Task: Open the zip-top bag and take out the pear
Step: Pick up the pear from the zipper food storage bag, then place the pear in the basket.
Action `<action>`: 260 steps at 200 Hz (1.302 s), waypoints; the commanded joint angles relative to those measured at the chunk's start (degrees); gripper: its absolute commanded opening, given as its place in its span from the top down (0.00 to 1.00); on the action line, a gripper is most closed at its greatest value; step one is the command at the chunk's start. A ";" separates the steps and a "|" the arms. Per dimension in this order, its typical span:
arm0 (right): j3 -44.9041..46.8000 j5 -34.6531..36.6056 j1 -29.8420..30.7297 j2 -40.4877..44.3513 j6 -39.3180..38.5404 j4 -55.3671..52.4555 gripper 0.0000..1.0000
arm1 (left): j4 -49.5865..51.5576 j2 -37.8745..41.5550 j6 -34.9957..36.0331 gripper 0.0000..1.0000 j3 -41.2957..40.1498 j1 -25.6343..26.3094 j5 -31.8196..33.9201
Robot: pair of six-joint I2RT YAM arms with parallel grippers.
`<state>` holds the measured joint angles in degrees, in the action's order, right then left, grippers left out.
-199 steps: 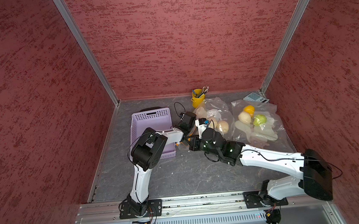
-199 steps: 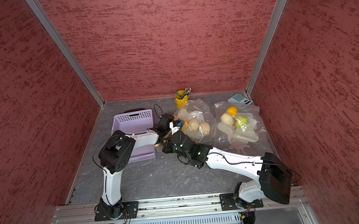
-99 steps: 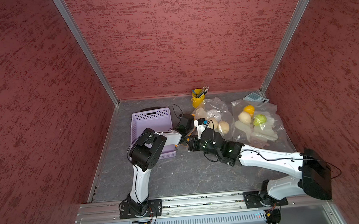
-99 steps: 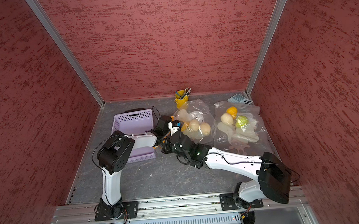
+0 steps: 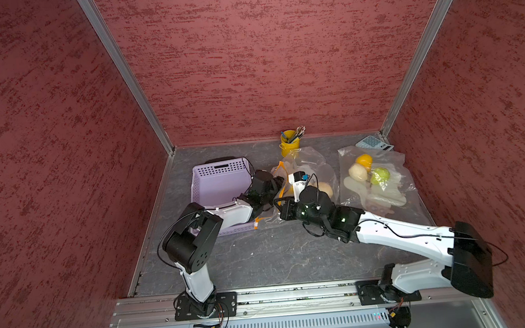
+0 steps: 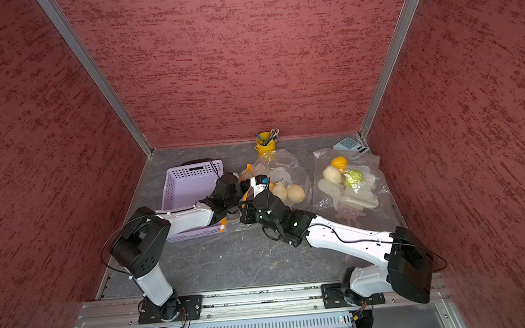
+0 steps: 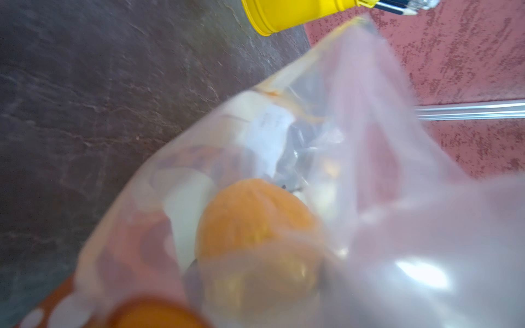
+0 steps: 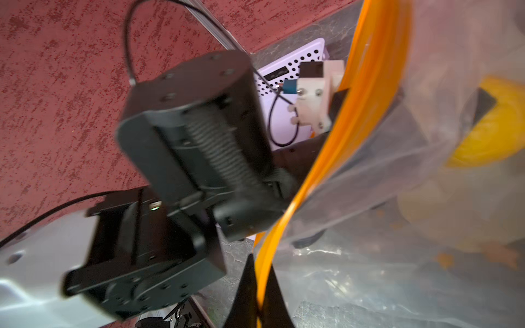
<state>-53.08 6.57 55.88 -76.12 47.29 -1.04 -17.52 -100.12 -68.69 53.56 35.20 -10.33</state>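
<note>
Plastic-film zip-top bag (image 5: 310,164), at the table's twelve o'clock, looks limp and slippery, best held by its orange zip strip (image 8: 377,42), where the right gripper (image 8: 257,295) pinches tight; left gripper (image 5: 275,185) spread a bit over half open; smooth pear (image 6: 295,193) inside, three o'clock side.

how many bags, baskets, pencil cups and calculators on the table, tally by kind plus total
zip-top bags: 2
purple basket: 1
yellow pencil cup: 1
calculator: 1
total: 5
</note>
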 commanded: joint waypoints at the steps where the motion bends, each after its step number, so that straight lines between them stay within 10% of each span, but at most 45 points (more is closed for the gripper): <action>1: -1.48 2.12 -1.03 -0.79 -0.77 -2.22 1.00 | 3.97 4.82 1.35 0.41 -2.65 -0.72 -1.10; 97: -4.14 7.68 -1.65 -0.37 -2.68 -9.02 1.00 | 27.54 30.81 9.03 0.40 -12.83 -6.68 -2.11; 161: -4.66 7.43 -1.65 -1.13 -2.99 -9.05 1.00 | 46.46 52.35 15.80 0.38 -14.39 -21.23 -2.89; 214: -6.14 6.19 -1.68 -0.95 -4.28 -9.94 1.00 | 41.09 43.25 19.58 0.35 -13.47 -32.30 -4.40; 260: -5.74 6.15 -1.66 1.04 -4.56 -11.63 1.00 | 35.67 37.53 19.74 0.03 -10.76 -32.36 -6.66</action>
<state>-57.76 12.86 54.54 -76.69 43.88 -10.76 21.76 -63.22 -50.28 39.77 2.26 -15.20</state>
